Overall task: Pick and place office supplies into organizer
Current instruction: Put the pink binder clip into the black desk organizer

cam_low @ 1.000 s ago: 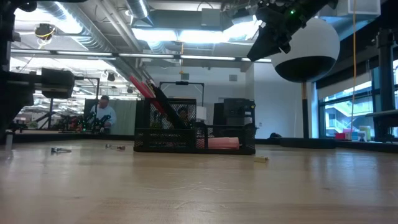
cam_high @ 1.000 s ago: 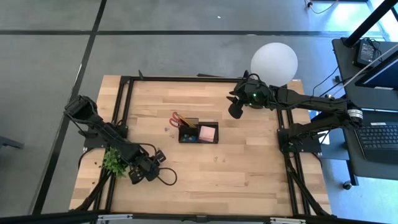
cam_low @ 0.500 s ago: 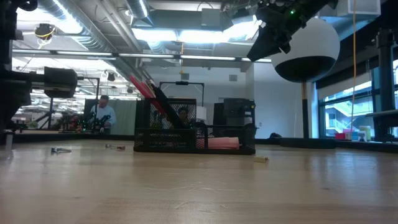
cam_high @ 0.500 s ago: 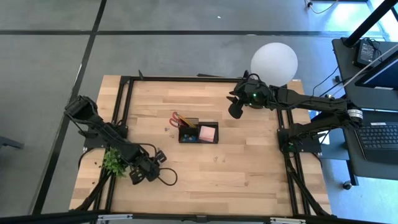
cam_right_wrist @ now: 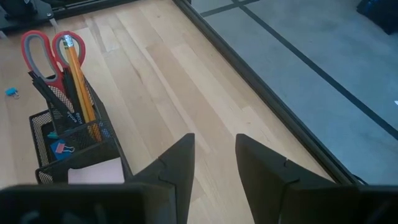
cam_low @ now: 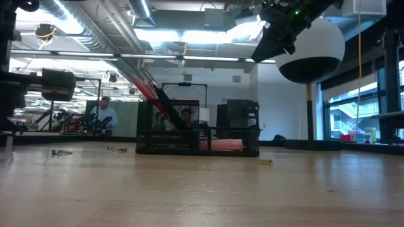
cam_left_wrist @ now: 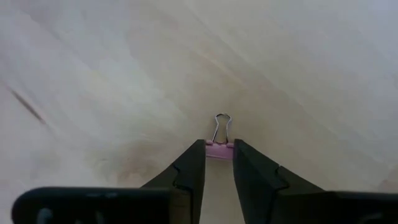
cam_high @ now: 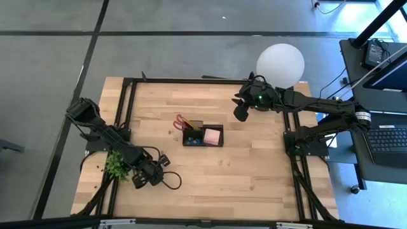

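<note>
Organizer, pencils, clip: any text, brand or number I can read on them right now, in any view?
None is legible.
Pencils in the organizer: no print can be made out.
Sticky pad: blank face.
Pink clip between the left gripper's fingers: no marking.
Room behind, low view: nothing readable.

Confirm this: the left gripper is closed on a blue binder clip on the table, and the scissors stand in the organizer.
Wrong colour. In the left wrist view the left gripper is closed on a pink binder clip lying on the table. The rest holds: the scissors stand in the organizer.
</note>
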You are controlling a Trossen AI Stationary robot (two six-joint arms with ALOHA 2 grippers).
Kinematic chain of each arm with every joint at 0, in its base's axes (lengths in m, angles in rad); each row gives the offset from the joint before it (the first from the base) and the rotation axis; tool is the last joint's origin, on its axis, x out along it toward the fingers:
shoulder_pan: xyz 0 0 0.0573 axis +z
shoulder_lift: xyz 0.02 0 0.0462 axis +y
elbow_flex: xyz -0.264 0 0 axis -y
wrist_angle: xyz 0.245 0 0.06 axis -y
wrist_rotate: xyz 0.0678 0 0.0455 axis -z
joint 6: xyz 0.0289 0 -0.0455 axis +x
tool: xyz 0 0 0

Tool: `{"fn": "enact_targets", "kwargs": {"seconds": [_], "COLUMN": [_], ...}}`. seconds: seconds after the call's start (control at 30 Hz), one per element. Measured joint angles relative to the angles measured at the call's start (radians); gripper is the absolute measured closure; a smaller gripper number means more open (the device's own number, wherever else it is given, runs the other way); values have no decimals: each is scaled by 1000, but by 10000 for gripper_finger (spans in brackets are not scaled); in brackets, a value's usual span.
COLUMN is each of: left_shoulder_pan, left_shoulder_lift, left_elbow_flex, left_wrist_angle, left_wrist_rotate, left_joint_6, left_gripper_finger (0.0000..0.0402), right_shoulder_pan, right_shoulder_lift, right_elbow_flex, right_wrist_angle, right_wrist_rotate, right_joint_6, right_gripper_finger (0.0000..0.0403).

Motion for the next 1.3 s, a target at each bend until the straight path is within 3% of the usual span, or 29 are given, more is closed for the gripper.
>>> {"fn": "enact_targets", "kwargs": {"seconds": [0.33,0.47,0.9,1.07,1.3], "left_shoulder_pan": [0,0,34,109,277], "left_shoulder_lift": [0,-1,-79,-108,-115], "left_elbow_flex": [0,0,3,3,4], "left_wrist_angle": [-2,-6,-12,18,257], "left_wrist_rotate": [12,-35,-101,-186,-195], "left_joint_6": [-2,-6,-191,-289,-317], "left_gripper_finger": [333,333,334,334,334], "right_shoulder_pan": [0,0,0,0,0], "right_shoulder_lift": [0,0,0,0,0], "right_elbow_flex": [0,0,0,0,0], "right_wrist_angle": [0,0,1,1,1], "right_wrist_rotate": [0,0,0,0,0], "right_joint_6": [0,0,3,2,2], "right_gripper_finger": [281,281,281,281,281]}}
